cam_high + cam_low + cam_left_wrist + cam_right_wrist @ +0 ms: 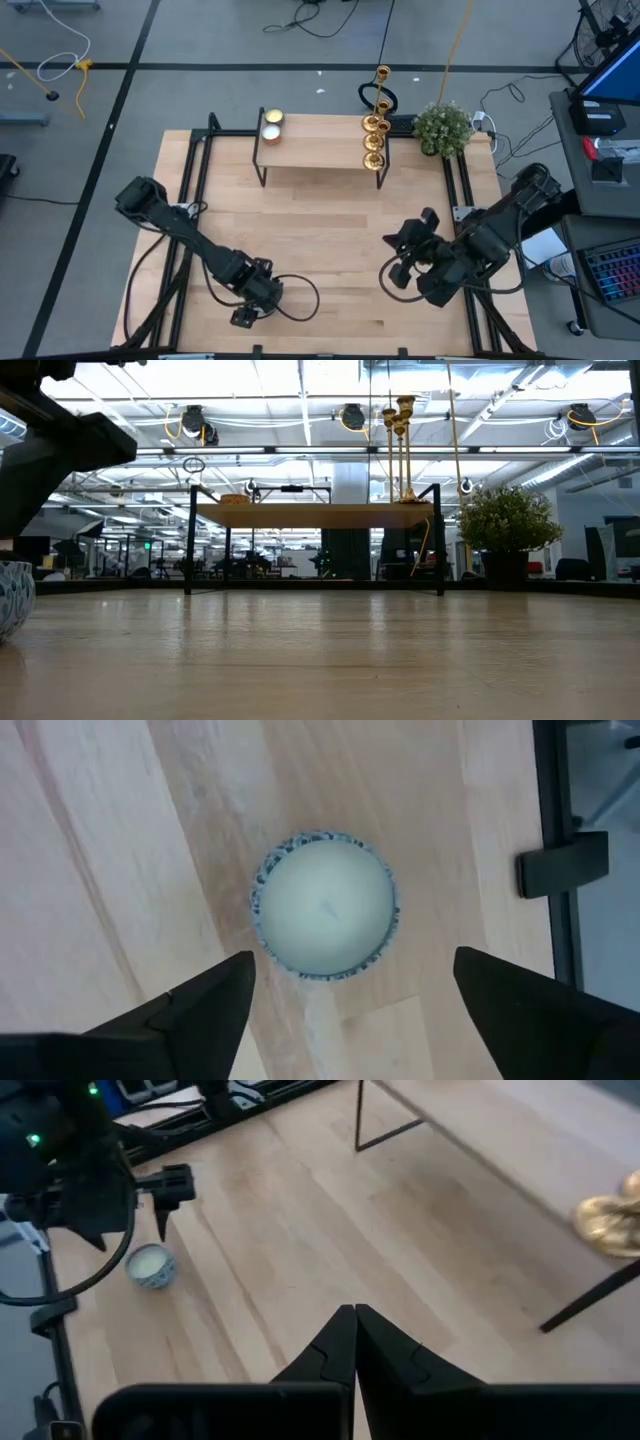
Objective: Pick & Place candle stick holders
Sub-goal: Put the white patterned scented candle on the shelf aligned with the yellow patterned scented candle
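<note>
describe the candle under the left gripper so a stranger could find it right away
Start at the table's near left corner, where the left gripper hangs open, fingers pointing down. Straight below it sits a small round candle, pale wax in a blue-and-white speckled cup. It stands alone on the bare wood, far from the gold holders on the shelf.

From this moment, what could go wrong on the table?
1. The left gripper hangs open directly above the small candle cup, fingers to either side. If it swings off sideways too low, a finger may knock the cup.
2. The gold holders stand close together at the right end of the raised shelf. Reaching for one may topple its neighbours or push one off the edge.
3. The right gripper is shut; it must open before any pick.
</note>
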{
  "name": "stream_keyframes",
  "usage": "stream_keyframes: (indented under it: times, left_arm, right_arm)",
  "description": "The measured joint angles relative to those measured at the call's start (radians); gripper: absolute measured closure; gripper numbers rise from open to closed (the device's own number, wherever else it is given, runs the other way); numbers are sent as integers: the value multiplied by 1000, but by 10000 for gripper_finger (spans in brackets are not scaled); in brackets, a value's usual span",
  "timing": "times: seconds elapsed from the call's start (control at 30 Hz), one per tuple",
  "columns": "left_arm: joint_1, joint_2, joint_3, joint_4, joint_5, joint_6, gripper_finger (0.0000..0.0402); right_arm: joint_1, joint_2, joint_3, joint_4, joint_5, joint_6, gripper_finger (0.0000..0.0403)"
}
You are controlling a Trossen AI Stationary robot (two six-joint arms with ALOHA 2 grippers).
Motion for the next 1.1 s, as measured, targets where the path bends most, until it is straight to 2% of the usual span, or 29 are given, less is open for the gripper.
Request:
stream_keyframes:
  times: [0.23, 0.43, 0.53, 0.67, 0.8, 0.87, 0.97, 1.1]
  left_arm:
    - [10, 0, 6, 0, -62, -1, 73]
    - [50, 0, 6, -3, -76, -96, 74]
    - [82, 0, 6, -20, -18, -297, 76]
    - [123, 0, 6, -1, 97, -651, 84]
    - [152, 0, 6, 32, 200, -920, 95]
    - [158, 0, 6, 36, 208, -1061, 101]
    - [159, 0, 6, 58, 166, -1241, 112]
    - [160, 0, 6, 84, 122, -1401, 129]
  right_arm:
    - [-6, -53, -188, 273, -43, -46, 403]
    - [-23, -58, -222, 388, -78, -103, 403]
    - [-33, -59, -222, 420, -78, -122, 403]
    - [-36, -59, -222, 450, -77, -144, 403]
    - [-35, -59, -222, 466, -81, -175, 403]
    - [-35, -62, -222, 482, -104, -202, 403]
    - [-36, -73, -222, 493, -147, -242, 403]
    - [-35, -91, -222, 491, -170, -299, 403]
